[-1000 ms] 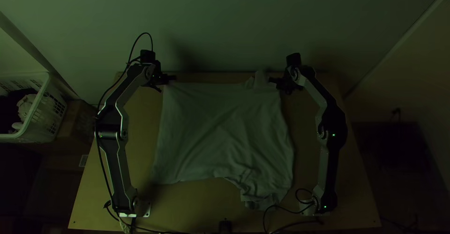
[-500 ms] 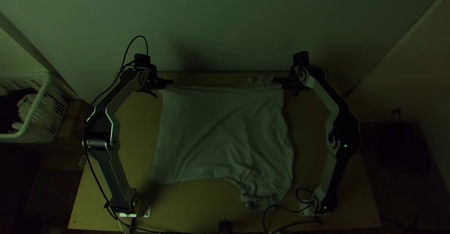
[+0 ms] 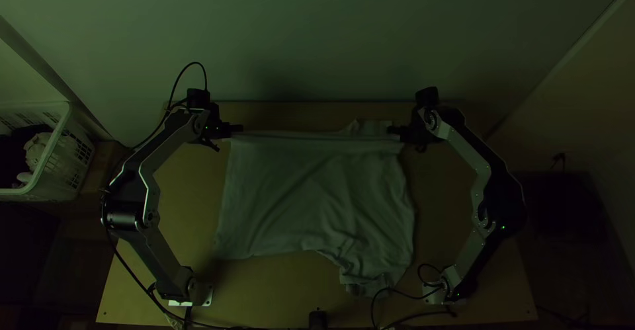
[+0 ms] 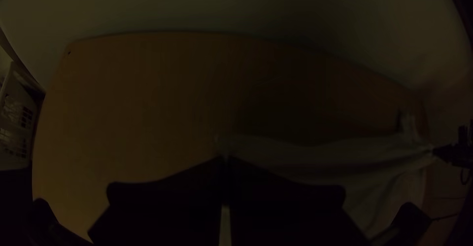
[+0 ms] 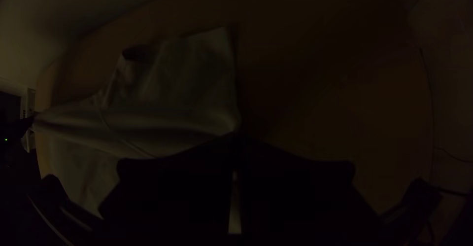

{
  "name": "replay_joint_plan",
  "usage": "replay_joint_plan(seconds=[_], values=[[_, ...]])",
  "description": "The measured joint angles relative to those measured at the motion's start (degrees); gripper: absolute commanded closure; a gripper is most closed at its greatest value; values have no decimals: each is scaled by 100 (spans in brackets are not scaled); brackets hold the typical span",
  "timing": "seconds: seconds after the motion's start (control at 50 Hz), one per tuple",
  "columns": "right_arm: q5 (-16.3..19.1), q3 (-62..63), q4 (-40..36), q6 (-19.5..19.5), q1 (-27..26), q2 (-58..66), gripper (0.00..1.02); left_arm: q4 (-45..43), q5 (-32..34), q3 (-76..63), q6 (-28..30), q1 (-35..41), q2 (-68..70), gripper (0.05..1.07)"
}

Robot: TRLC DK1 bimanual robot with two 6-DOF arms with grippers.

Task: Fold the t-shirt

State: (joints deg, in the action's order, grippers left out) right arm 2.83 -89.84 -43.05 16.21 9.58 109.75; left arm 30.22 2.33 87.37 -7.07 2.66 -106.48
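The light t-shirt [image 3: 311, 191] lies over the middle of the table, its far edge drawn straight between the two grippers and its near right part bunched. At its far left corner my left gripper [image 3: 239, 130] is shut on the cloth; in the left wrist view the left gripper [image 4: 225, 161] pinches the edge of the shirt [image 4: 315, 159]. My right gripper [image 3: 391, 131] is shut on the far right corner, and a sleeve flap sticks out beyond it. In the right wrist view the right gripper [image 5: 236, 136] holds the corner of the shirt [image 5: 172, 123].
A white basket [image 3: 56, 155] with cloth in it stands left of the table [image 3: 185, 198]. A wall [image 3: 317, 32] rises behind the far edge. Cables [image 3: 403, 295] loop by the right arm's base, and a small black object [image 3: 317, 319] sits at the near edge.
Both grippers have moved toward the near side of the table, carrying the shirt's far edge along. That edge has become straight and taut, and both arms' elbows have swung outward.
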Motion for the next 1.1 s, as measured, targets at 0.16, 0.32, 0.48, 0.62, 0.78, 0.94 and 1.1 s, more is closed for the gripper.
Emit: replay_joint_plan(seconds=[0.16,0.32,0.48,0.62,0.78,0.94,1.1], values=[[-28,551,57,0,107,-378,100,-127,0,-476,-26,55,299,105],[-42,1010,129,0,234,-796,100,-323,0,-1008,-68,85,643,105],[-44,1458,278,0,240,-1139,100,-404,0,-1453,-68,98,868,105],[-42,1847,345,0,240,-1316,100,-588,0,-1897,-68,98,1043,105],[-42,2341,501,-24,240,-1543,100,-796,2,-2400,-70,98,1202,105],[-42,2706,640,-39,251,-1670,100,-1027,2,-2763,-90,98,1290,105],[-42,3069,787,-39,302,-1840,100,-1202,7,-2933,-92,68,1290,105]])
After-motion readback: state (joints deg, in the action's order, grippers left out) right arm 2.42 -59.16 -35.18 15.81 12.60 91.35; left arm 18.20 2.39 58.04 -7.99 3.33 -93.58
